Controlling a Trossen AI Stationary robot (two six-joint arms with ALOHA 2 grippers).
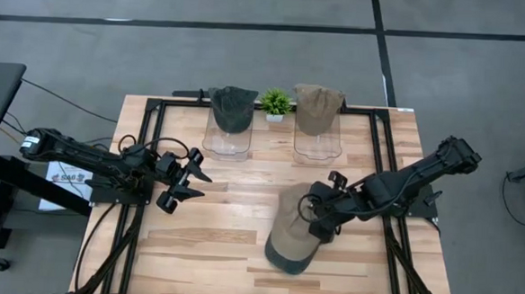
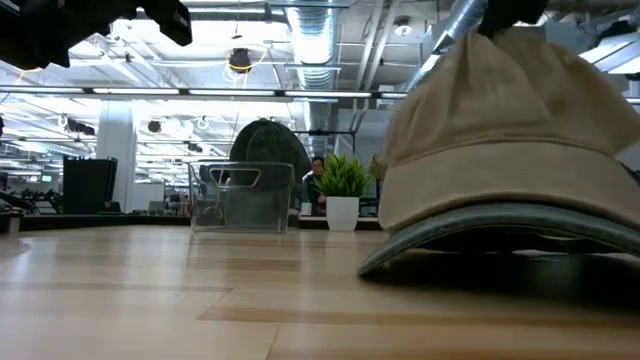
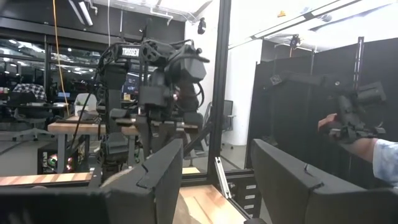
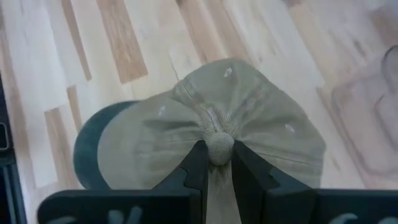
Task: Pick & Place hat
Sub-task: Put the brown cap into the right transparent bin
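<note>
Fig.: R pincer [image 4: 214, 163] pinched on crown button of tan hat [image 1: 296, 230], which you see on desk [image 1: 221, 244] w/ brim nearest you. L pincer [image 1: 191, 181] wide open, empty, left of hat. Stands beyond hat.

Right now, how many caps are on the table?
4. A dark cap sits on the left clear stand, a tan cap on the right stand, and a tan cap lies pinched by the right gripper, over another dark cap.

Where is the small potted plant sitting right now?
In the high view the potted plant stands at the table's far edge, between the dark cap on its clear stand and the tan cap on its stand.
</note>
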